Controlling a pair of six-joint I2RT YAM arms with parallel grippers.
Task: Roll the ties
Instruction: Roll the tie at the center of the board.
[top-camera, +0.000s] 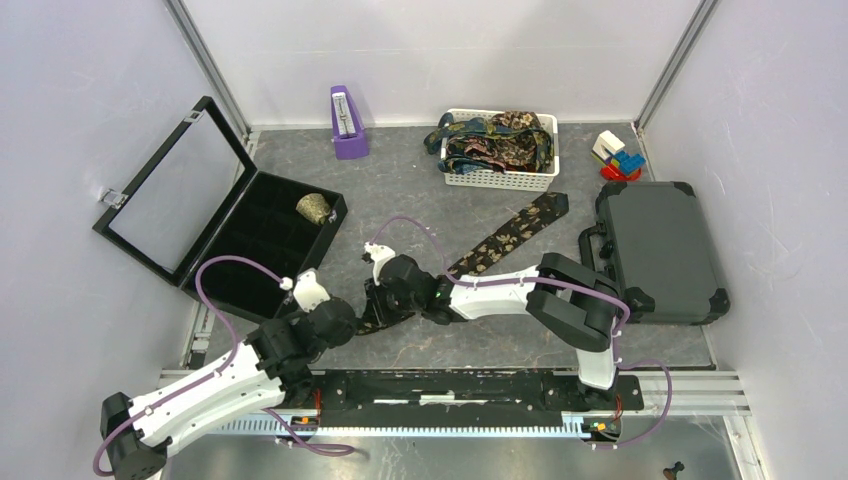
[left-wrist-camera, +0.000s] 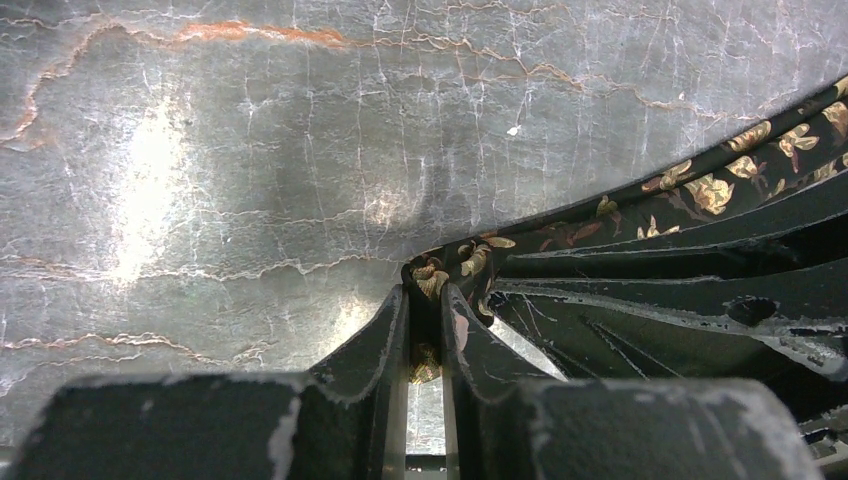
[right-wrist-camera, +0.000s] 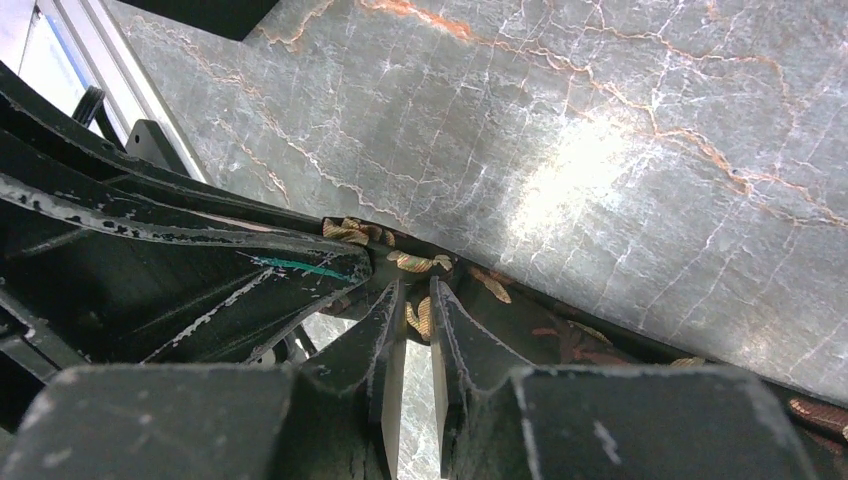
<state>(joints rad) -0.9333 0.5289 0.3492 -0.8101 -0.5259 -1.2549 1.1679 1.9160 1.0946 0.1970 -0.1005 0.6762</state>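
Works on one dark floral tie (top-camera: 505, 237), laid flat and diagonal across the marble tabletop (top-camera: 420, 190): wide pointed end up near the white basket (top-camera: 500, 180), narrow end down between the two arms.

Holds that near end with both grippers.
- Left gripper (left-wrist-camera: 425, 295): clenched on a fold of the gold-printed fabric, with cloth squeezed between the fingertips in the left wrist view.
- Right gripper (right-wrist-camera: 415, 290): likewise nipped tight on the same end, just beside the left one and facing it, with a strip of print showing between the jaws.

Grips from opposite sides, probably to keep the tip taut and turn it over itself into a tight first coil. Leaves the rest of the tie slack and straight on the table, likely to feed into the roll without twisting.

Reads as the very start of the roll. No coil visible, though the meeting point is partly hidden under the wrists in the overhead view.

Keeps more ties (top-camera: 495, 140) heaped in the basket. Shows what looks like a rolled tie (top-camera: 315, 207) in a corner compartment of the open black display case (top-camera: 255, 255) to the left, presumably the destination for this one too.

Calls for even tension on both sides next. Risks a loose or lopsided core from any slip of either pinch.
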